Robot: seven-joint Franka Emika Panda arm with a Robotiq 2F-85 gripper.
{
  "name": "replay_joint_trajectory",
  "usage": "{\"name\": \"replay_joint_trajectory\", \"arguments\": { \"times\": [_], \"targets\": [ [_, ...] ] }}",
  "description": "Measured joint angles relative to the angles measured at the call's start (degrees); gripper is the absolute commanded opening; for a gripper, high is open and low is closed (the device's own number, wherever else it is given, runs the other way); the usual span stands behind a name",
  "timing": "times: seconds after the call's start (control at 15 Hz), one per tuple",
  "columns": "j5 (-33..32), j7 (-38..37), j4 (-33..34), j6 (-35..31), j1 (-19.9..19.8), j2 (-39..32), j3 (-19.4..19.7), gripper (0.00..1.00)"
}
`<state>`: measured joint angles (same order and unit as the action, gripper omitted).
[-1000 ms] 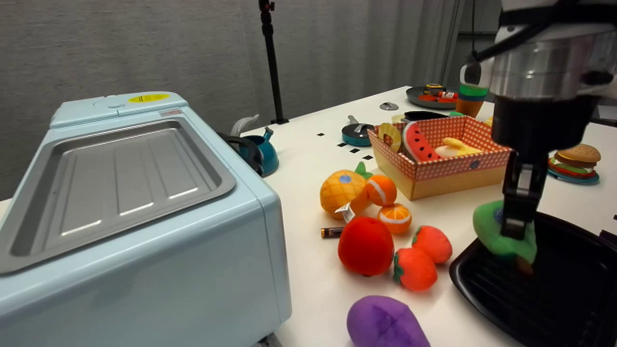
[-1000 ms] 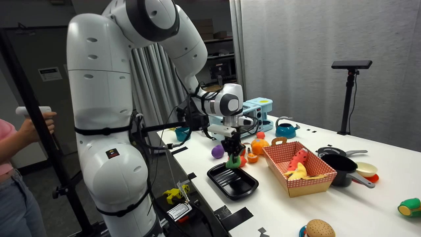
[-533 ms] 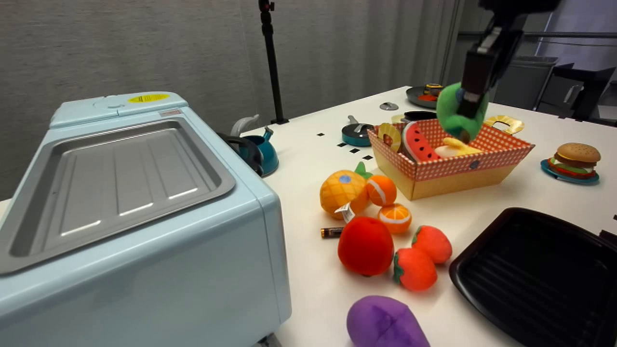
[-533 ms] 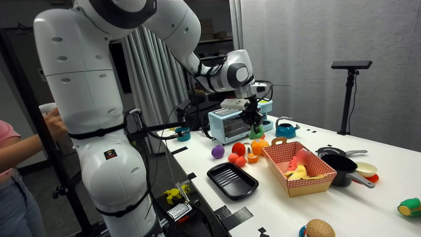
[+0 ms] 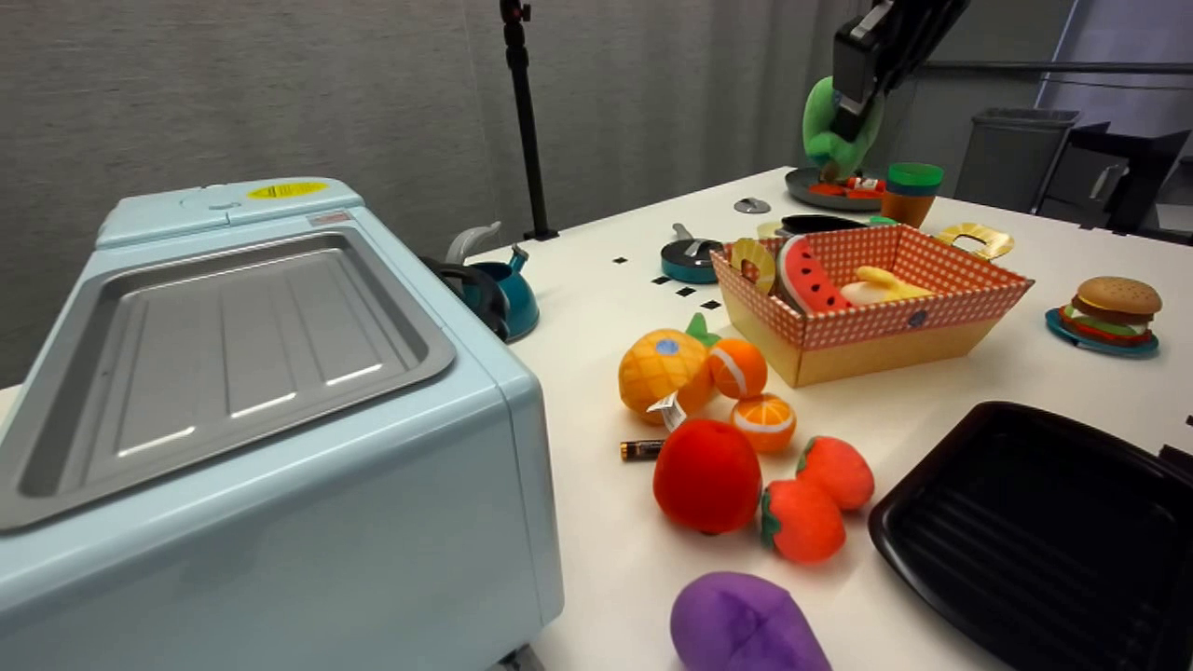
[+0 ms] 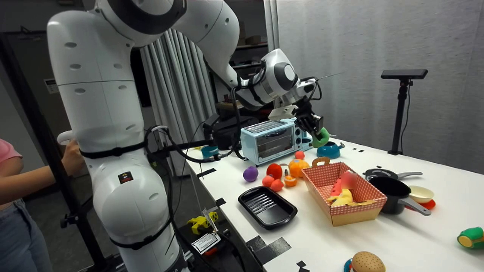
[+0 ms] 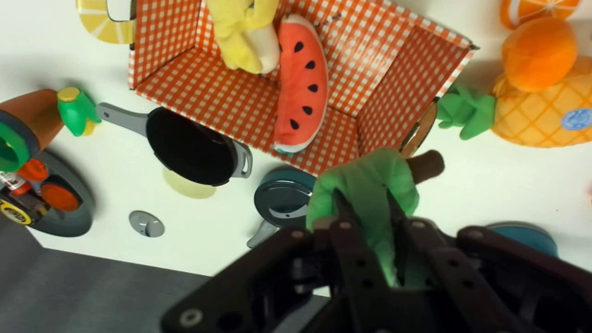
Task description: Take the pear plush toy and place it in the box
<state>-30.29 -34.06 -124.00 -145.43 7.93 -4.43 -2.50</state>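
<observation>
White table (image 7: 208,236) below; green pear plush (image 7: 365,178) pinched between claw (image 7: 364,199) tips.

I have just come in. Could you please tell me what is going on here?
A robot arm holds the green pear plush toy in its claw, in the air above the table. The job is to put this pear into the checked box, and that is not yet done. A watermelon plush and a yellow plush are in the box; a plush pineapple is outside it. A person with a white device, at the edge of an exterior view, may be steering.
</observation>
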Motion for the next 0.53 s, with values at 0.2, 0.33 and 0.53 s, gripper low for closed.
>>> {"name": "replay_joint_trajectory", "arguments": {
  "times": [0.2,0.33,0.53],
  "targets": [
    [-3.8,-4.7,1.0,0.1,0.0,-1.3,0.2,0.44],
    [-4.6,-6.2,1.5,0.2,0.0,-2.0,0.2,0.56],
    [-4.6,-7.2,1.8,0.2,0.0,-2.7,0.2,0.81]
  ]
}}
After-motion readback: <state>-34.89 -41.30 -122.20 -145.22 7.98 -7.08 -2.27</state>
